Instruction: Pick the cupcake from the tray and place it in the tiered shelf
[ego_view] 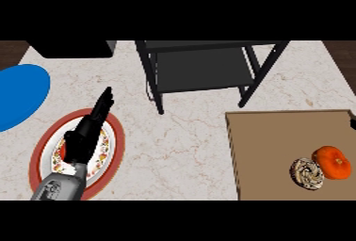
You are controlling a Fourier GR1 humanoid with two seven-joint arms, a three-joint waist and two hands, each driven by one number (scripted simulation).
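The tray (pixel 278 155), a flat brown slab with a thin darker rim, runs out of sight at the view's lower edge, and a small dark thing at the far right edge is too cut off to name. On the tray's near right part lies the cupcake (pixel 307 173), a rounded lump with a swirled dark-and-cream pattern; it stands upright, its swirled top facing up, and its long axis runs roughly from upper left to lower right. Touching it on the right is a glossy orange, pumpkin-like fruit (pixel 332 162).

The tiered shelf (pixel 208 70), black with slim square legs and dark grey flat boards, stands beyond the tray on the pale marbled counter (pixel 188 141); its top is cropped.

The left hand (pixel 87 134) rests over a round white plate (pixel 111 141) with a red rim and flowered band, fingers straight and pointing away, holding nothing; it hides the plate's middle. A smooth blue oval (pixel 21 94) is cut by the left edge. Of the right hand only the dark fingertips show.
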